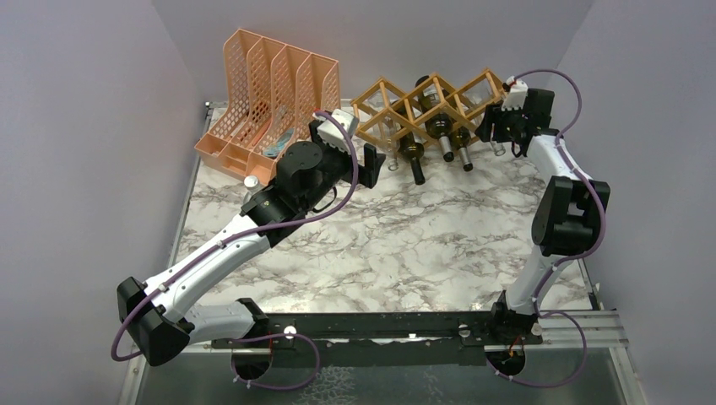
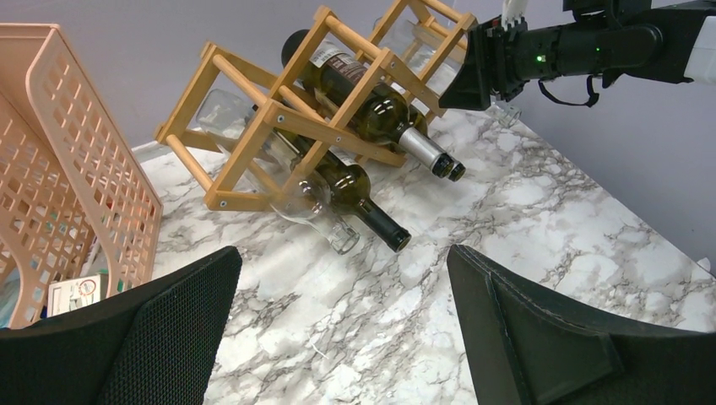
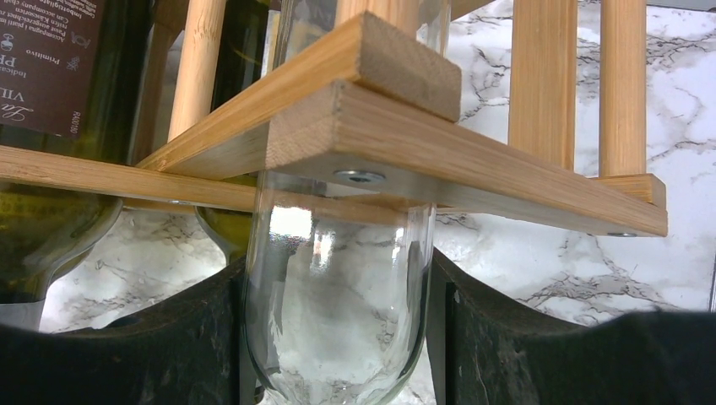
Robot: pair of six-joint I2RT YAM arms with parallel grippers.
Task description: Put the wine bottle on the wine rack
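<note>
The wine bottle (image 3: 338, 287) is clear glass, and its rounded end sits between the black pads of my right gripper (image 3: 338, 346), which is shut on it. Its body runs up through an end cell of the light wooden wine rack (image 3: 439, 143). In the top view the wine rack (image 1: 426, 101) stands at the back of the table, with my right gripper (image 1: 496, 126) at its right end. Three dark bottles (image 1: 441, 135) and another clear one (image 2: 314, 207) lie in other cells. My left gripper (image 2: 342, 278) hangs open over bare marble in front of the rack's left end.
A peach mesh file organizer (image 1: 270, 93) stands at the back left, close to my left arm. The marble table (image 1: 397, 245) is closed in by grey walls on three sides. Bottle necks (image 2: 380, 224) stick out of the rack towards the front.
</note>
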